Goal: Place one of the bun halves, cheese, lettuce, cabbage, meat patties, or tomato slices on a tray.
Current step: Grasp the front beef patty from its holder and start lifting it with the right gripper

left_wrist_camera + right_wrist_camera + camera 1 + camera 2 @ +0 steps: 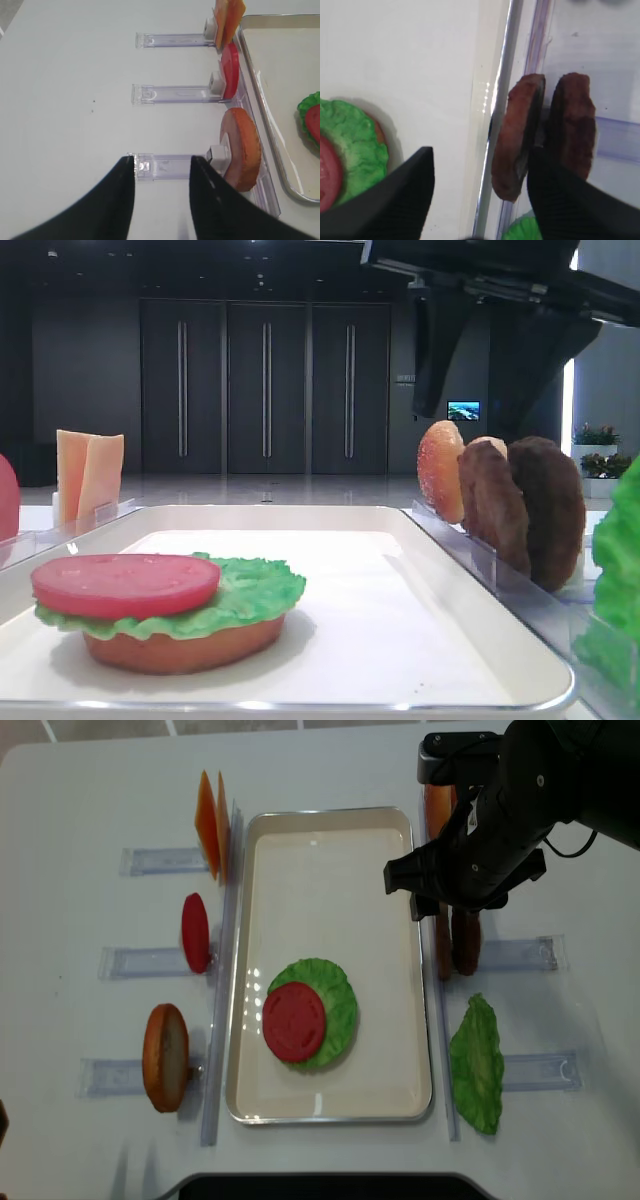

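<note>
Two reddish-brown, grainy round meat patties (455, 942) stand on edge in a narrow clear plastic holder (520, 954) at about three o'clock from the large white rectangular tray (330, 830).

Going top to bottom down the left of the overhead view: pale orange square cheese slices (210, 838) sit at ten o'clock from the tray, a spare thick red tomato slice (195, 932) at nine o'clock, and a golden-orange bun half (166, 1057) at eight o'clock, each upright in its own holder on the white desk (70, 870). On the tray, toward six o'clock, a flat orange-brown bun base (180, 645) already carries a frilly green lettuce leaf (335, 1000) and a red tomato disc (294, 1021). A second lettuce leaf (477, 1065) lies at four o'clock.

The left gripper (161, 172) hovers over the desk near the bun half's holder, its fingers apart and empty. The right gripper (480, 185) is over the patties with its fingers spread wide; in the wrist view one finger sits on the tray side of the nearer patty (515, 145) and the other seems to sit between the two patties, though contact cannot be judged.

The step in hand looks like taking that nearer patty. Done well, the gripper drops straight down, clamps only the one disc near its middle, and lifts vertically so the darker neighbour and the holder stay put, then lays it flat, centred on the tomato.

No brand, label or readable writing shows anywhere.
</note>
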Tool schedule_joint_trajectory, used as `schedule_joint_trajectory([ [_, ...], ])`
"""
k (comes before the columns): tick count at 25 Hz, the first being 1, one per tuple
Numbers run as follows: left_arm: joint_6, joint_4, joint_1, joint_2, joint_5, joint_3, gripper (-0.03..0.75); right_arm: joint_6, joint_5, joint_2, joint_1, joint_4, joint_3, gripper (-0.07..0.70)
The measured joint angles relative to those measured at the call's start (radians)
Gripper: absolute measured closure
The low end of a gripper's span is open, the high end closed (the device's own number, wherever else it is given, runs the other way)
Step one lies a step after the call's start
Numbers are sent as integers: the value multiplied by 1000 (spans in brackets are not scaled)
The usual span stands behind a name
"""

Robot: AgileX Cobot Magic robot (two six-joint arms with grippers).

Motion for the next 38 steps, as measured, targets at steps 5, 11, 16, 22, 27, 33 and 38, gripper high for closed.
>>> schedule_joint_trajectory([
  [5,0,0,0,0,0,0,433,-4,-7,0,0,-8,0,236],
  [11,0,0,0,0,0,0,433,-4,-7,0,0,-20,0,236],
  [16,0,0,0,0,0,0,433,-4,-4,10,0,-22,0,236],
  [22,0,0,0,0,0,0,433,-17,5,94,0,-22,0,236],
  [27,0,0,0,0,0,0,433,-23,-11,128,0,-20,0,236],
  [33,0,0,0,0,0,0,433,-24,-15,136,0,-21,0,245],
  [38,0,0,0,0,0,0,433,-25,-14,136,0,-22,0,337],
])
